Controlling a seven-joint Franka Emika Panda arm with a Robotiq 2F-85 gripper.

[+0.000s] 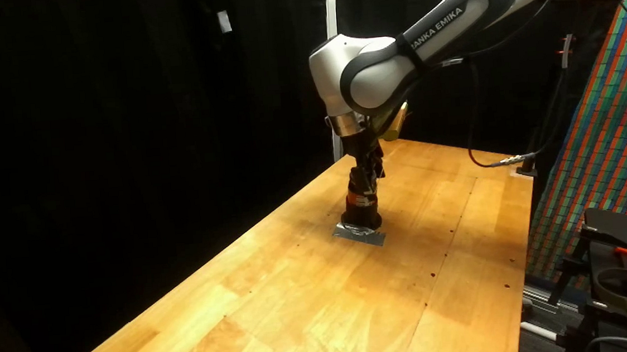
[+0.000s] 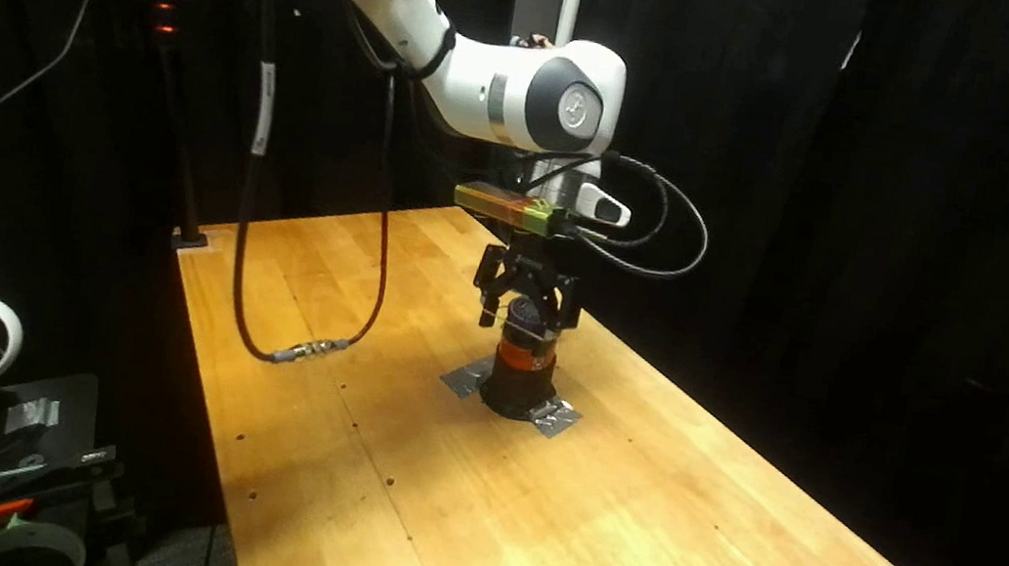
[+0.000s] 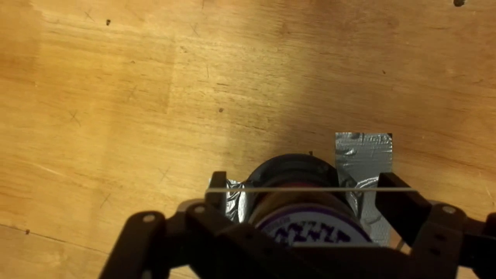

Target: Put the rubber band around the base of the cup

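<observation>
At lower centre, wrist view, the gripper (image 3: 303,186) spans a taut rubber band (image 3: 286,189) across its parted jaws, crossing the cup (image 3: 300,198). The band is probably light, elastic, slip-prone — best held from inside, both ends. On the arm (image 1: 436,29), upper right in an exterior view, "ANKA EMIKA" is legible; the cup's lettering (image 3: 310,233) is not.

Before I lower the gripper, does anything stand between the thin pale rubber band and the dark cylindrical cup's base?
No loose object shows between the rubber band and the base of the cup. At the bottom, however, the flared black rim and silver tape strips might snag the band.
</observation>
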